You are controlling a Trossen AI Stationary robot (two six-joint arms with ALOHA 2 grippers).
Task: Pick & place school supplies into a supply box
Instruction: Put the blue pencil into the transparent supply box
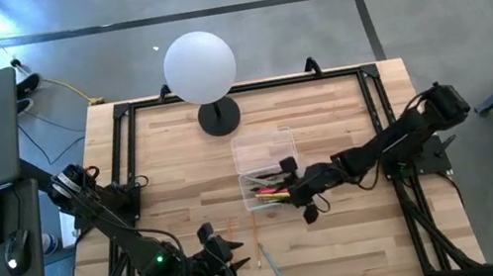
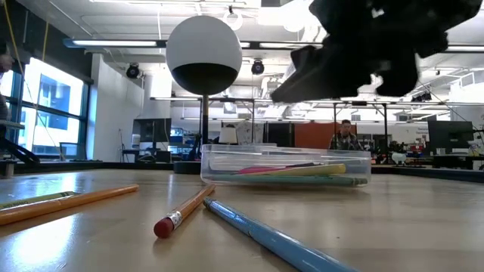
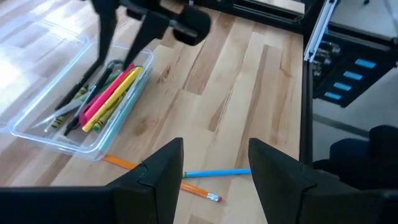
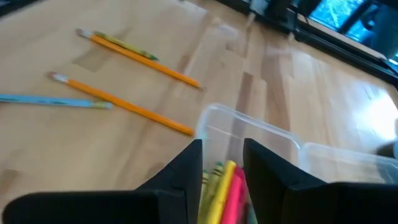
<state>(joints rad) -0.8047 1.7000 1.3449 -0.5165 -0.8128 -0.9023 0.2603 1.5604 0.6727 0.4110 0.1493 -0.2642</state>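
Directly beneath the open, empty right tool (image 1: 302, 192) lies the supply box (image 1: 267, 170), pens (image 3: 109, 99) inside.

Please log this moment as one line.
right gripper: open over supply box | left gripper: open, waiting | pencils: on table

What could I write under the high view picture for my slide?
Right gripper hovers open over the clear box of pens while the left gripper waits open near loose pencils.
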